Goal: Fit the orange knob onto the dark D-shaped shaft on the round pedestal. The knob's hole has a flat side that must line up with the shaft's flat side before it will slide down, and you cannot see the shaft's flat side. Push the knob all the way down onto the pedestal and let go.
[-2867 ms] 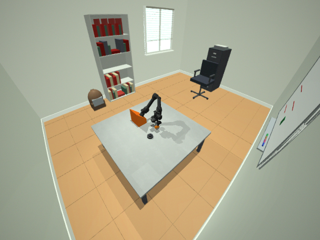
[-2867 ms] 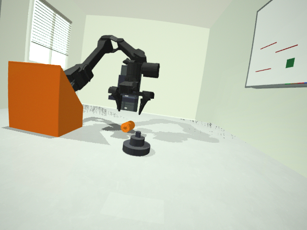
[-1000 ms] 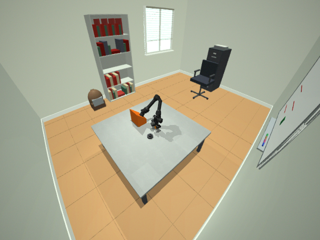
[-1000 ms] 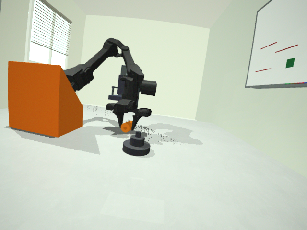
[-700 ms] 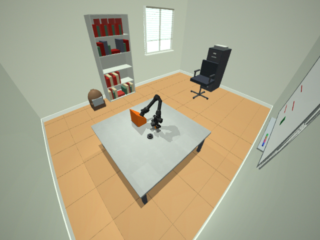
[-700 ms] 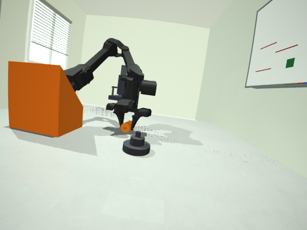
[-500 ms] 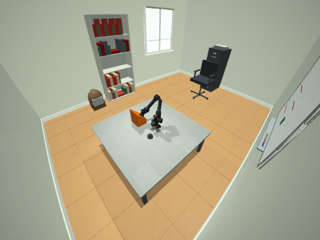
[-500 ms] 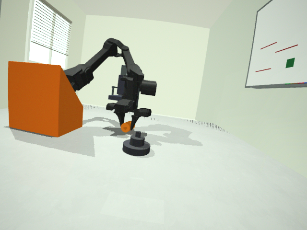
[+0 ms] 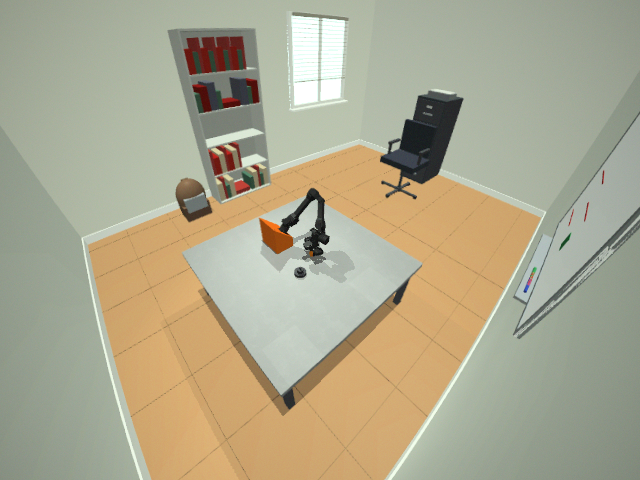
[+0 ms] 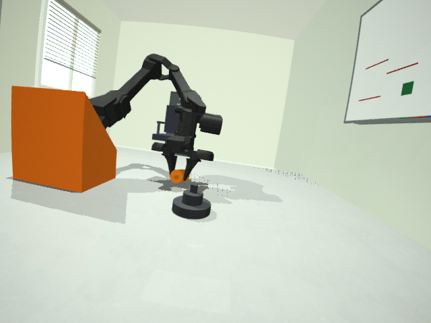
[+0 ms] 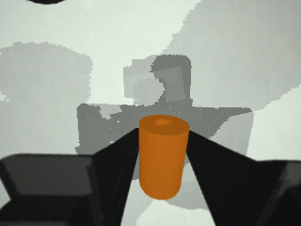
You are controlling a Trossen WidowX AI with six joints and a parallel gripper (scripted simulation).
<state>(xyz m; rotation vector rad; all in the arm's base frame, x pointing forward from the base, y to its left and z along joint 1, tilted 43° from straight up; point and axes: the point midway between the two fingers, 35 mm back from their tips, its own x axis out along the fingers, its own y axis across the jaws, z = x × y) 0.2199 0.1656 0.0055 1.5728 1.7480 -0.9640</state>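
In the top view, one black jointed robot arm (image 9: 312, 197) (image 10: 139, 78) reaches over the grey square table (image 9: 299, 330) (image 10: 215, 250), its gripper (image 9: 312, 253) (image 10: 179, 176) (image 11: 161, 133) low beside the one dark round stepped pedestal (image 9: 299, 272) (image 10: 191, 207). The small orange cylindrical knob (image 9: 311, 253) (image 10: 176, 176) (image 11: 163, 157) shows as a speck under the gripper, near the pedestal but apart from it. A single large orange wedge-sided block (image 9: 276, 236) (image 10: 48, 138) stands close by.

In the exterior view, the knob lies on its side between two fingers, behind the pedestal, its round end with the hole facing the camera. One dark shaft (image 10: 193, 188) rises bare from the pedestal's top. Whether the knob touches the table is hard to tell.

In the wrist view, the two black fingers are closed on the knob's sides, one on each flank, near the holed end. There is one knob, with one hole; its flat side cannot be made out. The knob is probably light and stiff, hardly fragile, but its smooth round wall could roll or slip. A centred hold across the diameter, clear of the hole, seems best; it will likely need turning upright before fitting.
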